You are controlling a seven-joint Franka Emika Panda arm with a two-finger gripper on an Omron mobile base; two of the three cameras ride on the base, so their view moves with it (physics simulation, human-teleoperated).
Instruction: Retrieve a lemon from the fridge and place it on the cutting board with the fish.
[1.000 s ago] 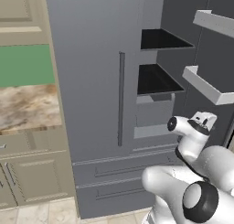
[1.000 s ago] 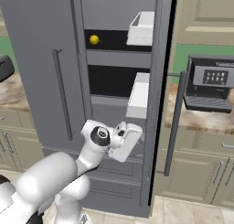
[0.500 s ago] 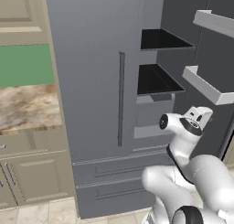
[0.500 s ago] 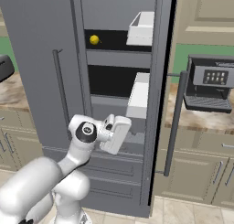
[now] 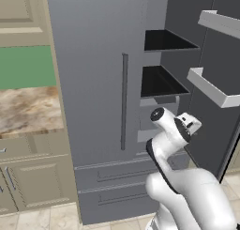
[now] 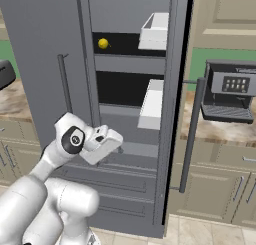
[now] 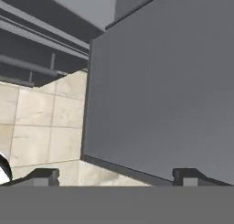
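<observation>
in the left base view we see the fridge [image 5: 93,83] with its left door shut and its right door swung open, so the black shelves and the white door bins [image 5: 213,86] are exposed. our gripper [image 5: 190,123] sits low in front of the opening, a little below the lower black shelf, and it points down and to the right. from this side we cannot tell how its fingers stand.

in the right base view the lemon [image 6: 103,43] lies on the upper black shelf, near the left wall of the fridge, well above the gripper [image 6: 107,144]. a white bin [image 6: 155,31] hangs just to the right of it on the open door. the coffee machine [image 6: 227,91] stands on the counter to the right of the fridge. here too the hand hides the fingers from us.

in the hand view we look down along the open door [image 7: 169,90] to the tiled floor [image 7: 45,122]. the two fingertips [image 7: 43,176] rise far apart at the bottom edge, so we judge the tool to be wide, with nothing between them.

we judge that we are at the retrieving step: the door is open, the lemon is not yet taken. the next move calls for lifting the hand up to the upper shelf, turning it toward the inside, and reaching in on the left side, clear of the door bin, with the fingers wide around the fruit. the cutting board and the fish come after that.
</observation>
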